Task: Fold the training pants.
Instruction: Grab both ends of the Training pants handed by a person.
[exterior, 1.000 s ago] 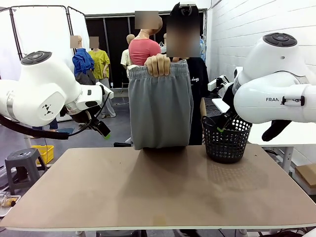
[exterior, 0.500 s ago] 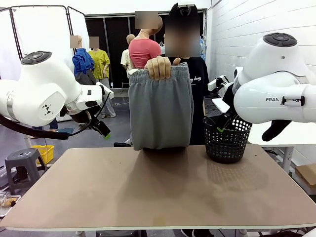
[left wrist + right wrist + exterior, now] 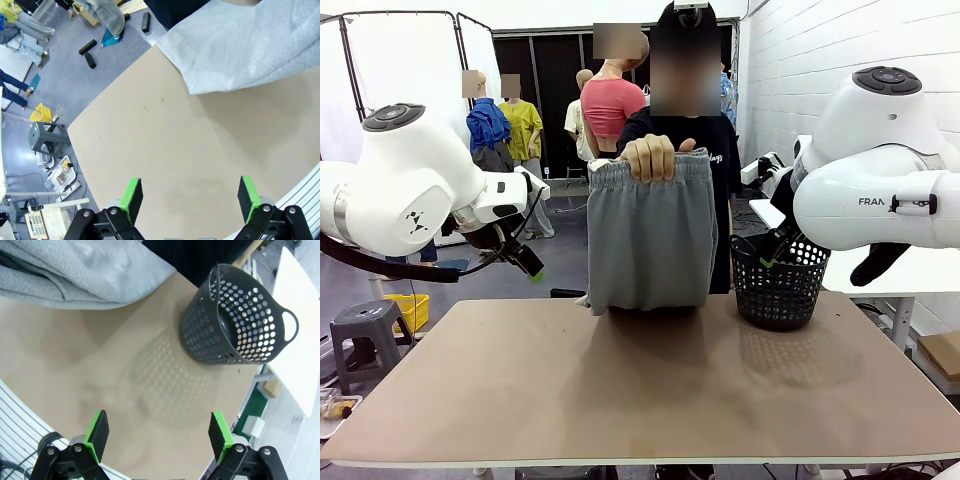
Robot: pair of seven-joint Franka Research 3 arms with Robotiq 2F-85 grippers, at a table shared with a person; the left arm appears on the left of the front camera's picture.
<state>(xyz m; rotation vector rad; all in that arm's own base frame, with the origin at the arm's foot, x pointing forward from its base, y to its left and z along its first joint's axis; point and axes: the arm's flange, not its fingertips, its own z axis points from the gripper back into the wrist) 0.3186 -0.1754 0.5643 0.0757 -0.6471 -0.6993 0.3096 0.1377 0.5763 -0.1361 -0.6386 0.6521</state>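
1. A person stands at the far side of the table (image 3: 640, 390) and holds up the training pants (image 3: 650, 235) with one hand (image 3: 652, 157).
2. The hand grips the gathered waistband at its middle, so the light grey pants hang straight down in front of the person's dark shirt.
3. The lower end of the pants rests on the far edge of the table, about in the middle, and bunches slightly there.
4. In the left wrist view, the pants (image 3: 250, 45) spread over the far edge of the tabletop (image 3: 165, 145), well apart from the fingers.
5. The left gripper (image 3: 190, 192) hovers above the bare tabletop with its jaws wide apart and nothing between the green pads.
6. The right gripper (image 3: 157, 432) also hangs over the bare table with its jaws spread wide and holds nothing.
7. A black basket (image 3: 778, 285) stands upright on the far right part of the table, near the pants but not touching them.
8. In the right wrist view, the basket (image 3: 235, 320) casts a dotted shadow on the tabletop, and the grey cloth (image 3: 75, 270) lies to the other side of it.
9. Both white arms stay back at the sides of the table, the left one on the left and the right one close by the basket.
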